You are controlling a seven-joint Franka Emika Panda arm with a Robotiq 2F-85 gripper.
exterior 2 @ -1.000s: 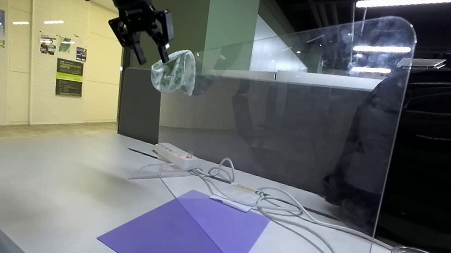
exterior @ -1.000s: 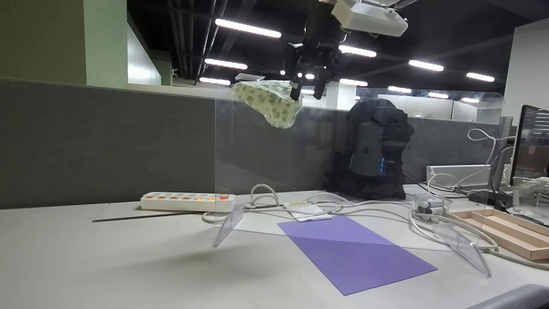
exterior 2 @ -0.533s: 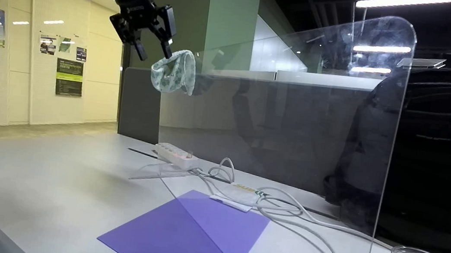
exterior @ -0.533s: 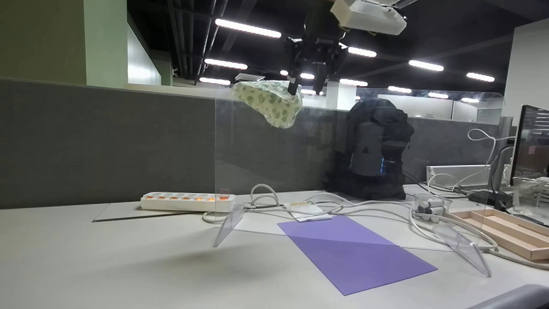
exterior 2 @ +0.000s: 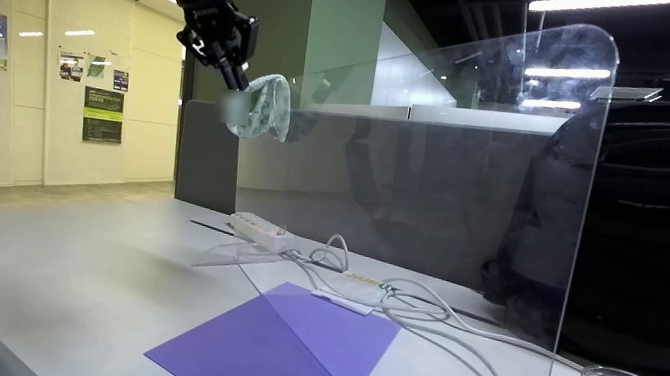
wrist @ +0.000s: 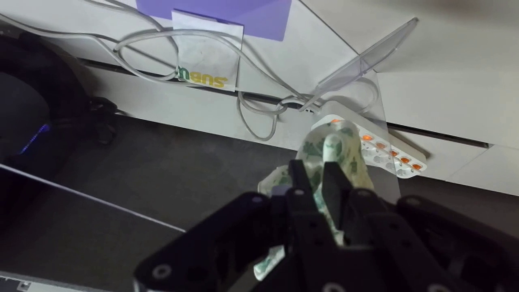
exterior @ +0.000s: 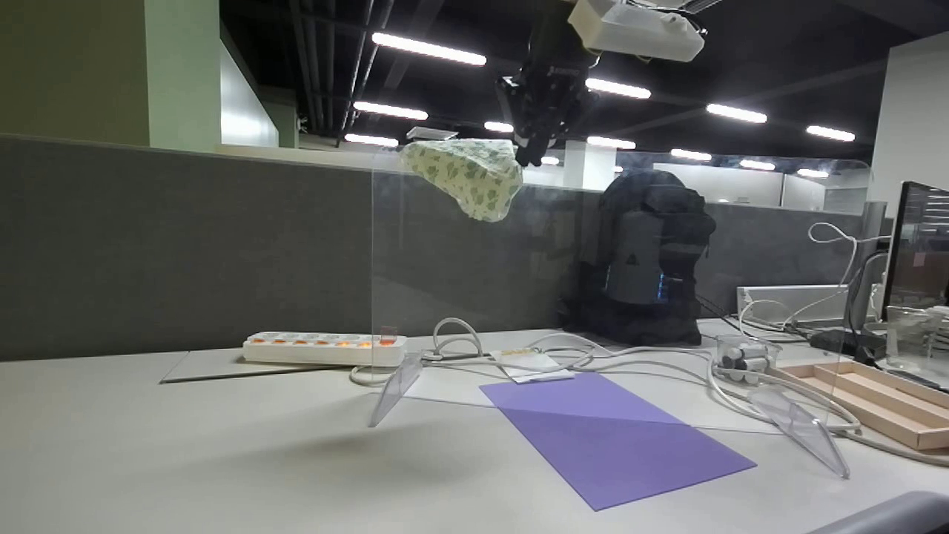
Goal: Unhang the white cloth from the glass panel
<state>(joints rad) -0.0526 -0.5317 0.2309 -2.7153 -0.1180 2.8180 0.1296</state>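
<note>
Hand (wrist: 316,165) set narrow, whether pinching I cannot tell; the green-patterned cloth (exterior 2: 271,107) lies at its tip, over the top edge of the glass panel (exterior 2: 414,179); lifting upward likely frees it.

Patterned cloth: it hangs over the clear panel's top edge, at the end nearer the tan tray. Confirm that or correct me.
Wrong end: an exterior view shows the patterned cloth at the end nearer the power strip, away from the tan tray. It does hang over the top edge of the clear panel.
</note>
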